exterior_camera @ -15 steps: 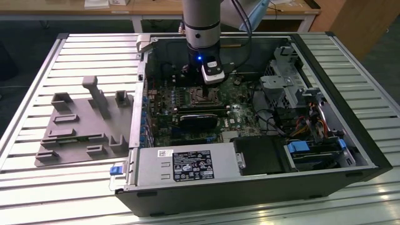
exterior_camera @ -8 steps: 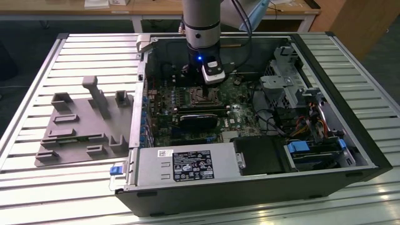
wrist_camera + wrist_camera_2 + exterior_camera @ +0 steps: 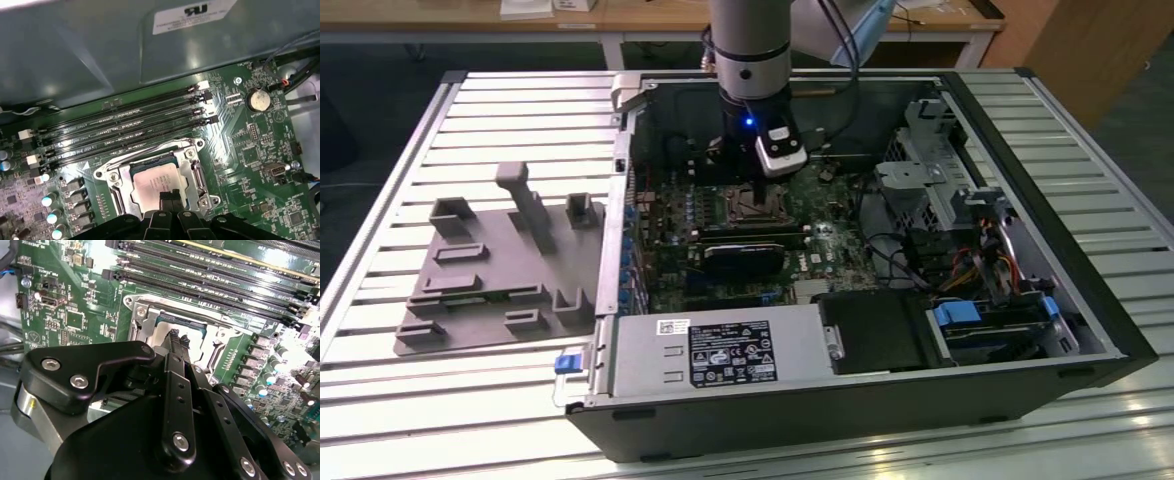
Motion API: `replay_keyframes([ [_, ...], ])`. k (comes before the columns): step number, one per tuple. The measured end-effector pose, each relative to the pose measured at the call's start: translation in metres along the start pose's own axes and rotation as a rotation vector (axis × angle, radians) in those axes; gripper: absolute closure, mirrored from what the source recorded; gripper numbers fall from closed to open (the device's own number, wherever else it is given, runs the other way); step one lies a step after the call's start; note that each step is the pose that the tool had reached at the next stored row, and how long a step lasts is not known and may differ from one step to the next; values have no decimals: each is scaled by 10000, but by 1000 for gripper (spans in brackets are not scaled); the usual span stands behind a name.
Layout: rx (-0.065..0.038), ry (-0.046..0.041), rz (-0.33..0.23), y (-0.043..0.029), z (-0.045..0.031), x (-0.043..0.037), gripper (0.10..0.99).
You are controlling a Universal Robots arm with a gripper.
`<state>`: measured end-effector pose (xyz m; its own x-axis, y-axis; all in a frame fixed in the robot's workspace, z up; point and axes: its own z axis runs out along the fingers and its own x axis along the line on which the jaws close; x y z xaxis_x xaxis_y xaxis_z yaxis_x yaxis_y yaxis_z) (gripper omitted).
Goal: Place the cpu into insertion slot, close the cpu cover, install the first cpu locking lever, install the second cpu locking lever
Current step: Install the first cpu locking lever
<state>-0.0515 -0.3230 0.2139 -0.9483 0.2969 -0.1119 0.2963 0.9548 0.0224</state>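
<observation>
While the pincer [image 3: 167,199] hangs over the motherboard with its fingertips pressed together and holding nothing, the cpu [image 3: 156,181] lies flat in the insertion slot [image 3: 192,172] just beneath them, pale silver-grey and square. Around the pincer stands the opened computer case [image 3: 1067,290], set on a slatted metal surface [image 3: 467,130], with a grey fixture block [image 3: 494,270] beside it.
</observation>
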Motion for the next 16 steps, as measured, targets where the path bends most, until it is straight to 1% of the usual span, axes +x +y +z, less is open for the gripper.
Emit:
replay_keyframes([
  [9,-34,-16,-243,3,-147,-16,980],
  [16,-74,-8,-606,4,-208,-23,980],
])
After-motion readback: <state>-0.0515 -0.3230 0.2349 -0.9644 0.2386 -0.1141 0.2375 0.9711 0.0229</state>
